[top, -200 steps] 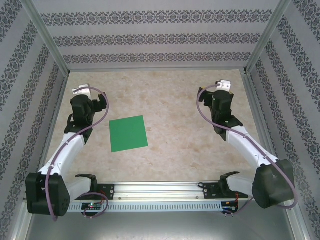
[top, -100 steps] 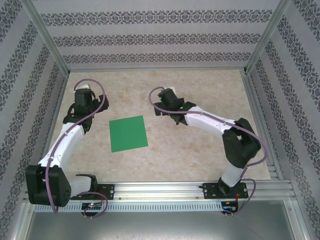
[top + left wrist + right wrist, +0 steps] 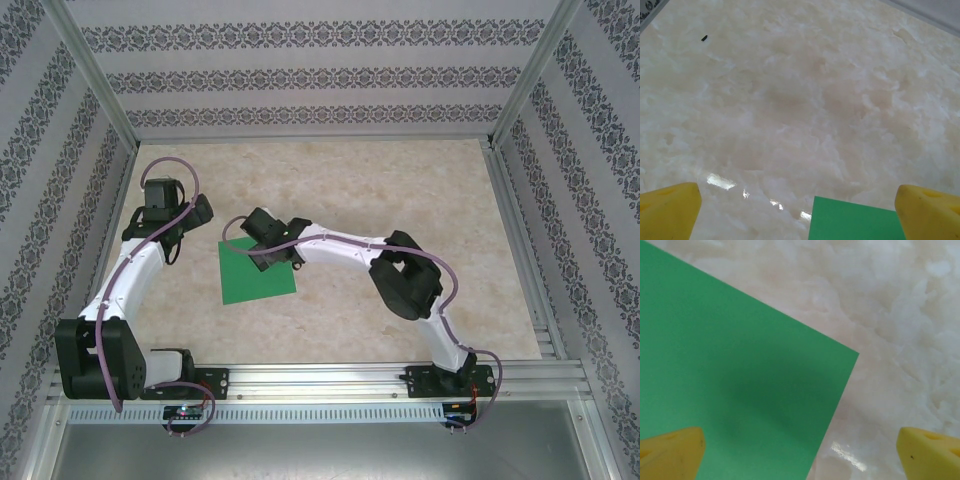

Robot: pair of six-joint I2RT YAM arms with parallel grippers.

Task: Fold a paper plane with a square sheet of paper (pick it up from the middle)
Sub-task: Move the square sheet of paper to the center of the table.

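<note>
The thin, plain bright green square sheet of paper (image 3: 256, 275) lies flat and unfolded — left of centre on the tabletop (image 3: 400, 190).

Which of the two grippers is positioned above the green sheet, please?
The right gripper: its open jaws hang over the sheet's far edge, whereas the left gripper hangs over table beside it.

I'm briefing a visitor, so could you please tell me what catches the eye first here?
The flat bright green square sheet of paper lies left of centre on the pale marbled table. The right arm stretches across, its open claw above the sheet's far edge.
</note>
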